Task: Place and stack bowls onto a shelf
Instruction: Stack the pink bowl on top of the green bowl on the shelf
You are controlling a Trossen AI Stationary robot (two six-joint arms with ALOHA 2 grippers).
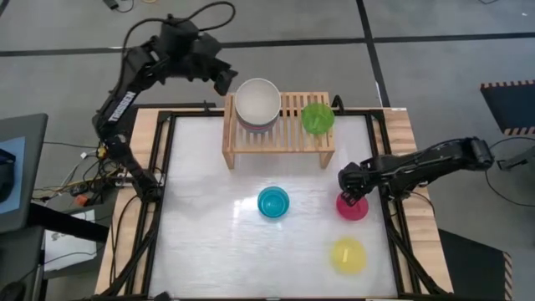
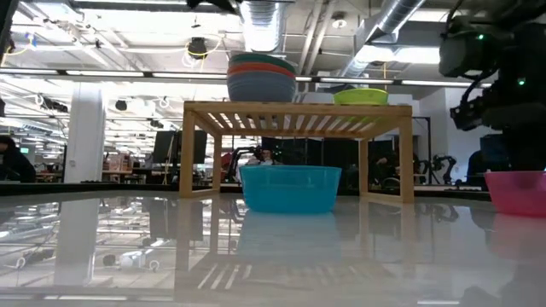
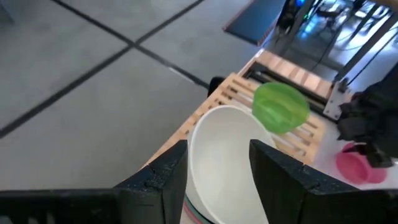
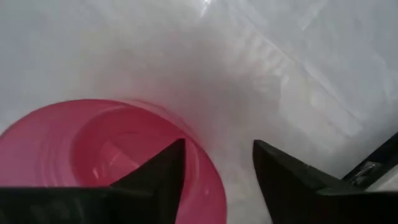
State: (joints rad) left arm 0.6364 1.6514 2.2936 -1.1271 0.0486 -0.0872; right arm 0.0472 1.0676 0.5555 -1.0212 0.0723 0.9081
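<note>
The right hand (image 1: 352, 199) hangs open over the magenta bowl's (image 1: 352, 206) far rim on the desk (image 1: 209, 242). The left hand (image 3: 217, 167), open, hovers above the stacked bowls (image 2: 261, 77) on the shelf (image 1: 288, 144); the low view best shows their layers.

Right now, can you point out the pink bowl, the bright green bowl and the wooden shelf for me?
magenta bowl (image 1: 352, 206): high view, on its rim beside the right gripper.
lime bowl (image 1: 318, 118): high view, centre of its inside, on the shelf's right end.
shelf (image 2: 299, 111): low view, front edge of the wooden top.
</note>
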